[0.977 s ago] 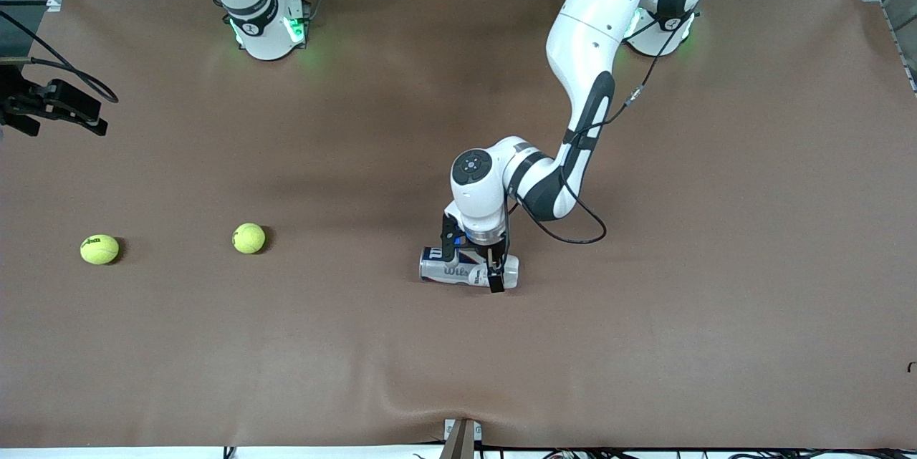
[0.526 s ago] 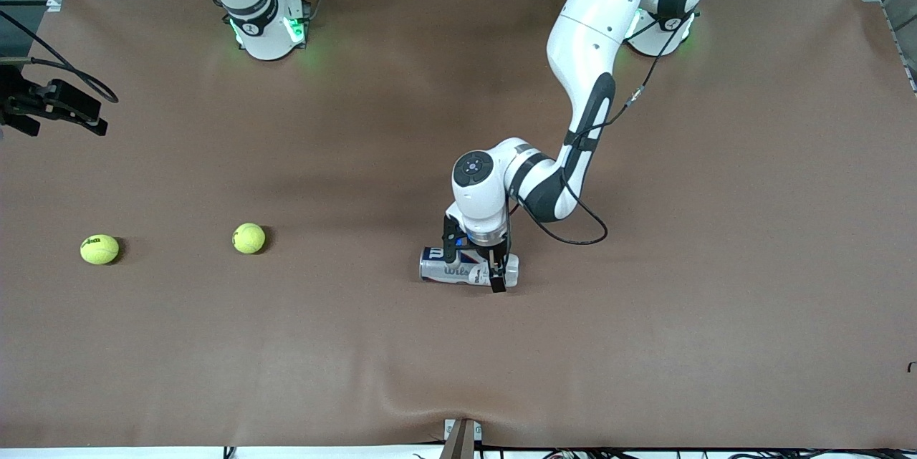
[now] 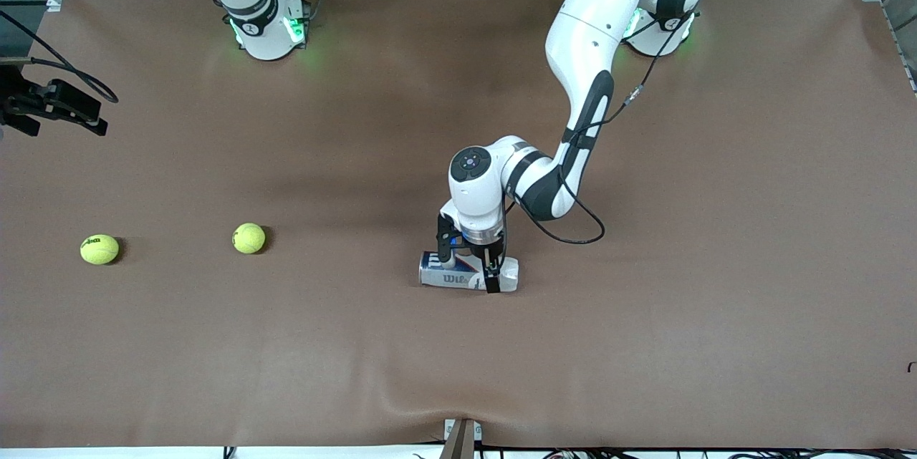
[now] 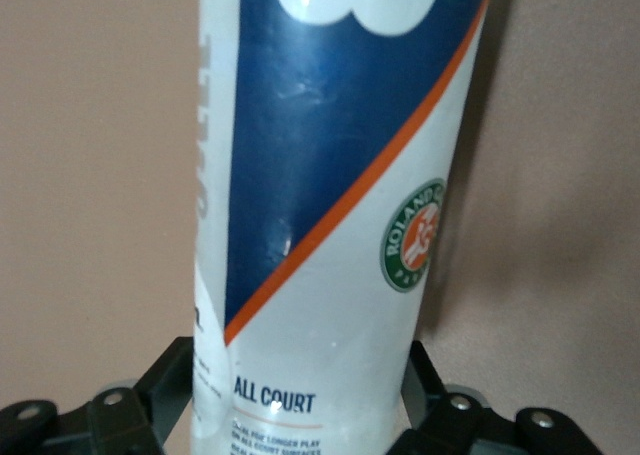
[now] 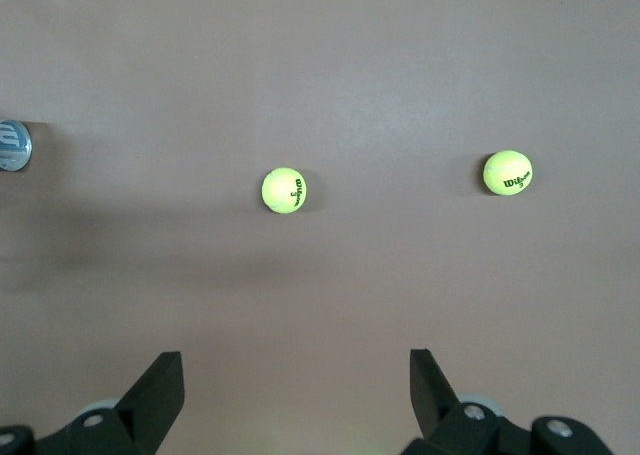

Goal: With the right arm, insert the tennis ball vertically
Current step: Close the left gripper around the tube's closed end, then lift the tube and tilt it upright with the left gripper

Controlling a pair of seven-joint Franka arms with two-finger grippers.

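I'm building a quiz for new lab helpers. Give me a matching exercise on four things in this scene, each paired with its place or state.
Things:
1. ball can
2. left gripper
3. right gripper
4. two tennis balls

Places or states:
A. open, high over the right arm's end of the table
B. lying on its side near the table's middle
C. loose on the table toward the right arm's end
D. closing around the can's body

Pairs: 1-B, 2-D, 3-A, 4-C
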